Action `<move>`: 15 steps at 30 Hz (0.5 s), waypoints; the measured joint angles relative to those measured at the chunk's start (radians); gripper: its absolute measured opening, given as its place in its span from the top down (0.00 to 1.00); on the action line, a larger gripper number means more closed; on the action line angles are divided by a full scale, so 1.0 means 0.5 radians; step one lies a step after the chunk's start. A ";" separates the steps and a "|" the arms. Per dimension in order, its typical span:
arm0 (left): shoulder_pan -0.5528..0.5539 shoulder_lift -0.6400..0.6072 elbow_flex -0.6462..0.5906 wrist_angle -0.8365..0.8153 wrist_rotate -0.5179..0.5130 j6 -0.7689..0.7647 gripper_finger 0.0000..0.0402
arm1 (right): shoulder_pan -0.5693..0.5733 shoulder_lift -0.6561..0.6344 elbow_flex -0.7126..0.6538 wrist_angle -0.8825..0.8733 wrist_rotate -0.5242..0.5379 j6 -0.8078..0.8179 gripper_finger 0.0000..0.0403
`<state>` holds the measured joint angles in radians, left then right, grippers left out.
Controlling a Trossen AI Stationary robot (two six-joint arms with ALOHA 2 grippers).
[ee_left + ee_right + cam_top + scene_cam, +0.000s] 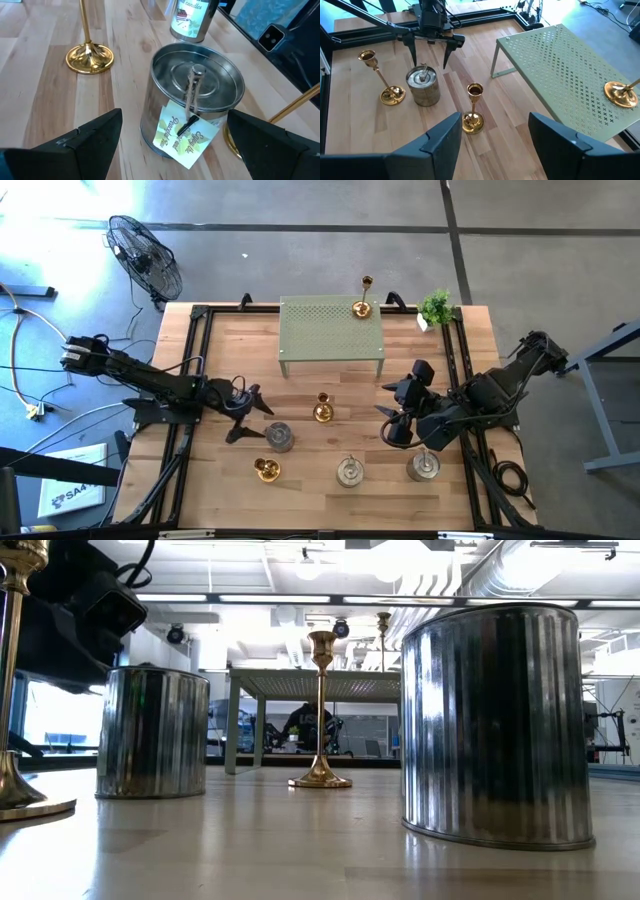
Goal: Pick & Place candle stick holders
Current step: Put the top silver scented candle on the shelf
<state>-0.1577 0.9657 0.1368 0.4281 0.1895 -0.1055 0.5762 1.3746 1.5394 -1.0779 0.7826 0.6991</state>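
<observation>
My left gripper (258,420) stands open low over the table's left part, its fingers pointing at a squat silver candle tin with a paper tag. The fingertips (415,64) stop just short of it and touch nothing. My right gripper (494,117) hangs open high over the table's right part, with nothing between its fingers. A gold holder (322,410) stands mid-table on its round base, and another (266,470) near the front. A third gold holder (363,305) stands on the green stand (332,335). Two more silver tins (349,471) (424,466) stand near the front.
The green perforated stand takes up the far middle of the table, with a small potted plant (435,307) at the far right corner. Black frame rails (190,370) run along the table's left and right sides. A fan (145,255) stands on the floor beyond the far left corner.
</observation>
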 joint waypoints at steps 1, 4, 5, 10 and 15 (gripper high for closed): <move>0.000 0.000 0.000 0.000 -0.014 0.000 0.12 | 0.000 0.001 0.000 0.000 0.000 0.000 0.44; 0.000 0.000 0.000 0.000 -0.032 0.000 0.12 | 0.000 0.000 0.000 0.000 0.000 0.000 0.44; 0.000 0.000 0.000 0.000 -0.032 -0.009 0.12 | 0.000 0.000 0.000 0.000 0.000 0.000 0.44; 0.000 0.000 0.000 -0.001 -0.030 -0.036 0.12 | 0.000 0.000 0.000 0.000 0.000 0.000 0.44; 0.000 0.000 0.000 -0.001 -0.034 -0.061 0.12 | 0.000 0.000 0.000 0.000 0.000 -0.002 0.44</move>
<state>-0.1577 0.9657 0.1368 0.4278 0.1727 -0.1360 0.5762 1.3746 1.5394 -1.0779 0.7826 0.6979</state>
